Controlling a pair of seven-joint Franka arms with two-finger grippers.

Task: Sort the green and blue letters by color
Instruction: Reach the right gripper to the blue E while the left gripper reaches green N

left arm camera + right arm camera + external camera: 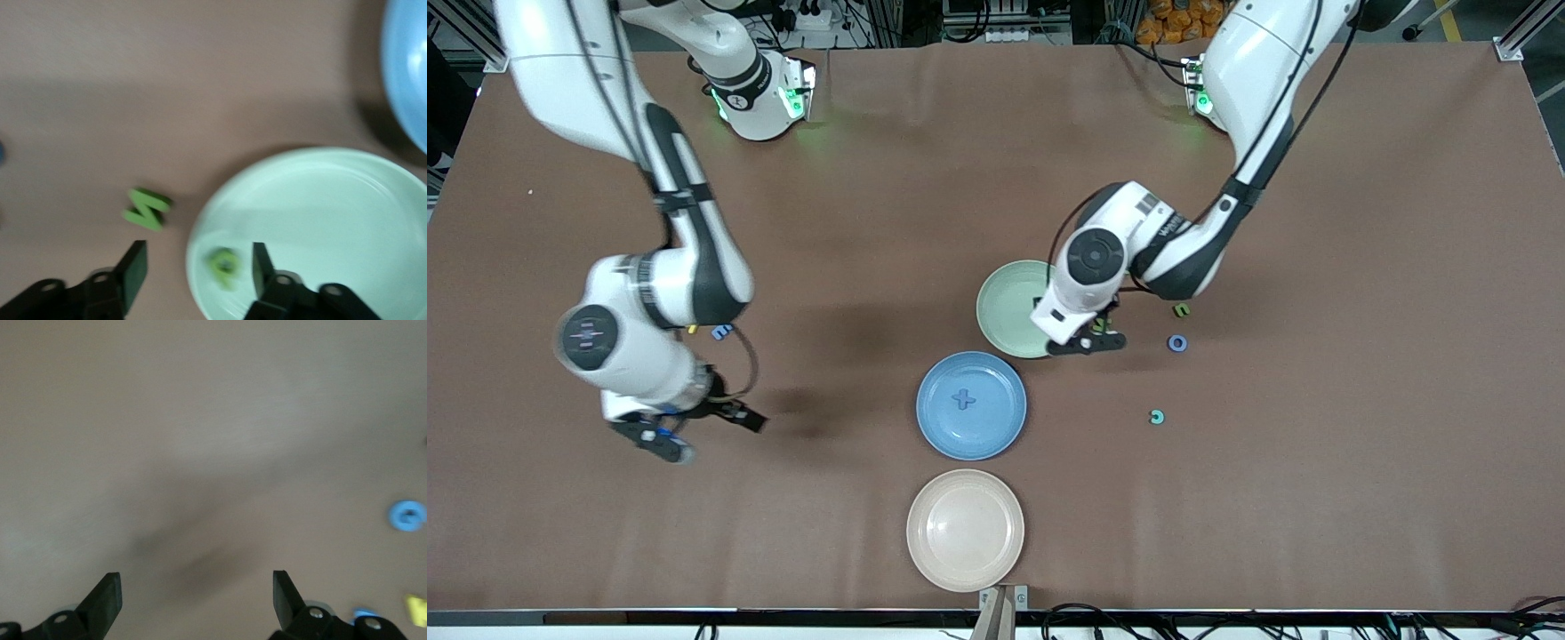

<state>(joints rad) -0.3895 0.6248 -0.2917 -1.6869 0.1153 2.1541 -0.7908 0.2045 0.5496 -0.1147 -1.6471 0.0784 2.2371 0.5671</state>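
The left pincer (1086,342) hangs over the edge of the green plate (1000,302), right of centre in the front frame, its jaws spread with nothing between them; in the left wrist view a small green letter (224,267) lies blurred inside the plate just under it, and a green N (147,209) sits on the bare counter (1316,498) just beside the rim. The blue plate (971,405), at the centre, holds a blue X (963,399), while a blue O (1177,343) and a teal letter (1157,416) lie loose at right, well apart from any plate. The right pincer (685,431), lower left, is spread wide over empty counter, with another blue letter (721,332) above it beside the arm. The risk I'd watch: the N is so close to the rim that a careless descent could clip the plate and shove it, or nudge the letter away; these small pieces would slip easily from a poor pinch. The counter is plain brown and matte; a cream plate (965,530) waits empty at bottom centre, and cables and frame rails line the top edge.
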